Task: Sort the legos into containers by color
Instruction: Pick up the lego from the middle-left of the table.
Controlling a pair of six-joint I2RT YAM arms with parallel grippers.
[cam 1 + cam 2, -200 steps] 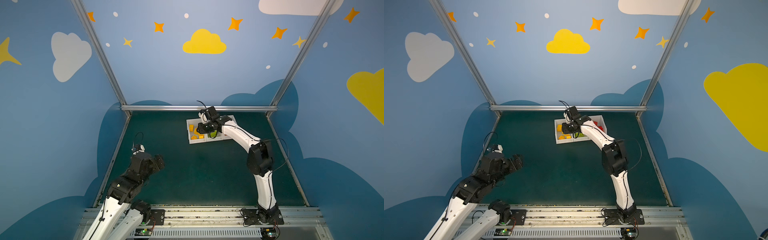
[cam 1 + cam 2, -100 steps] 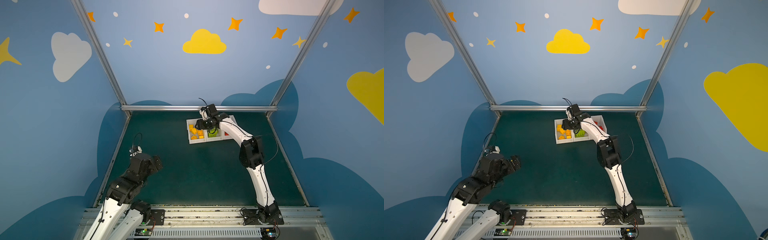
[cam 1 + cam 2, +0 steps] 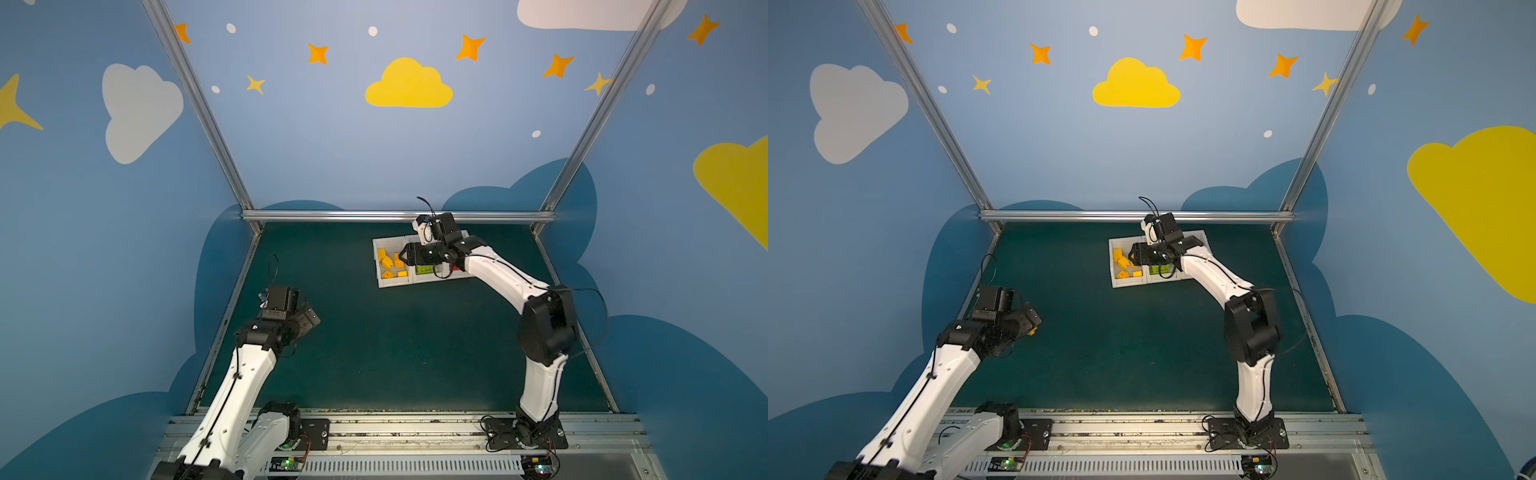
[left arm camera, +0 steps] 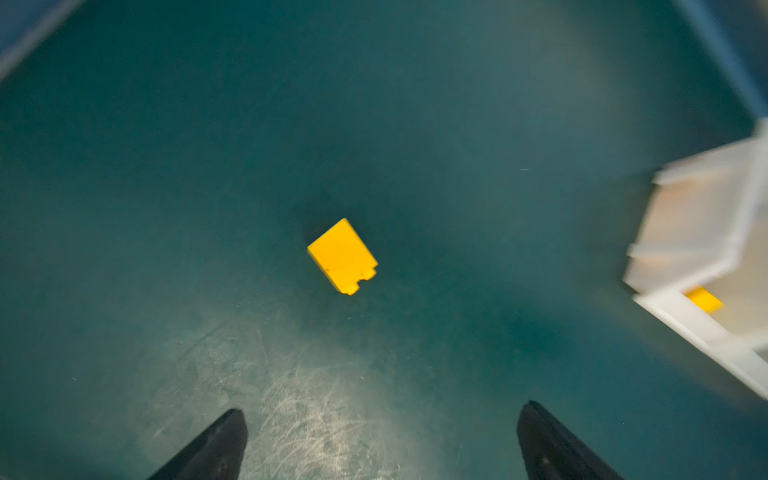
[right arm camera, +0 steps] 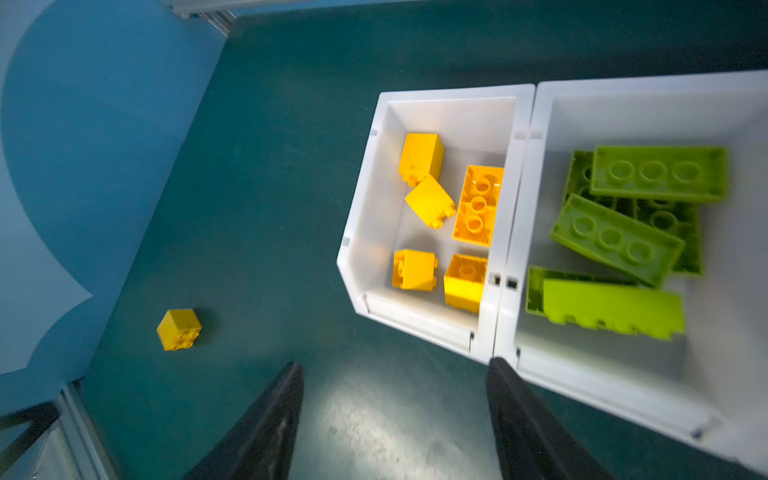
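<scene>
hovering my left gripper [image 4: 380, 415], wide open and empty, over the loose yellow brick [image 4: 343, 256]; next i lower and pinch it. right gripper [image 5: 394, 368] hangs parted, empty, by the yellow bin [image 5: 353, 232].

Yellow lego [image 4: 343, 256] alone on green mat [image 4: 166, 166]; left tool [image 4: 380, 440] spread wide, empty; white bin [image 4: 702, 249] blurred at edge.

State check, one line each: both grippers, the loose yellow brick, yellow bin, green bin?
Loose yellow brick: on the mat, outside the bins, untouched.
Left gripper: jaws wide open, empty, aimed at the loose yellow brick.
Right gripper: jaws open, empty, by the bins.
Yellow bin: holds five yellow bricks, no other colour.
Green bin: holds only green bricks, loosely piled.
</scene>
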